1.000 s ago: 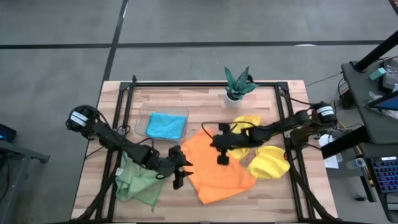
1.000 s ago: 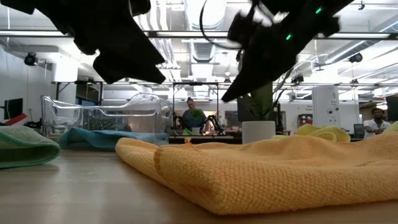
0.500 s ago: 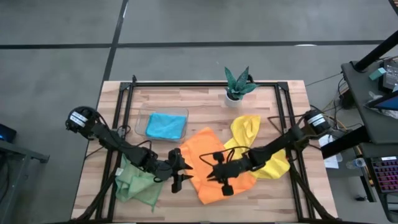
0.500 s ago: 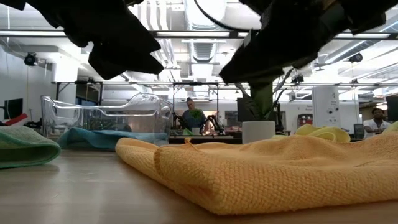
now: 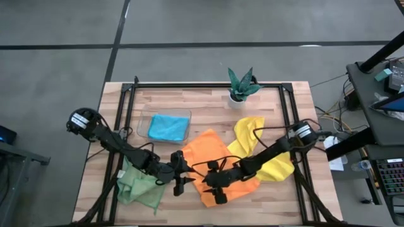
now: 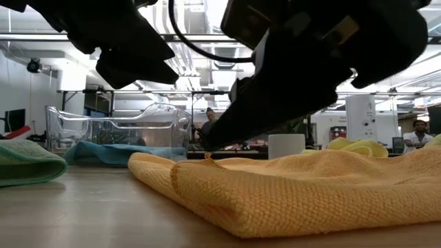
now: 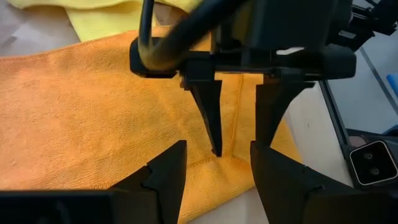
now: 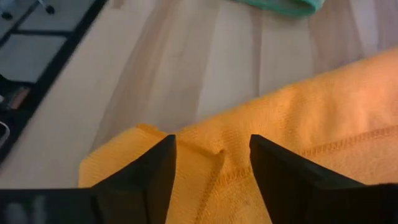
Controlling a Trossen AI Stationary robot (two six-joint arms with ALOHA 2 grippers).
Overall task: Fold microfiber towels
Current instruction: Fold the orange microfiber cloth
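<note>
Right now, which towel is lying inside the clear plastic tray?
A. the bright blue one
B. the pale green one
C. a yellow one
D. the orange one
A: the bright blue towel lies inside the clear plastic tray near the back of the table, while the orange towel is spread on the wood in the middle.
</note>
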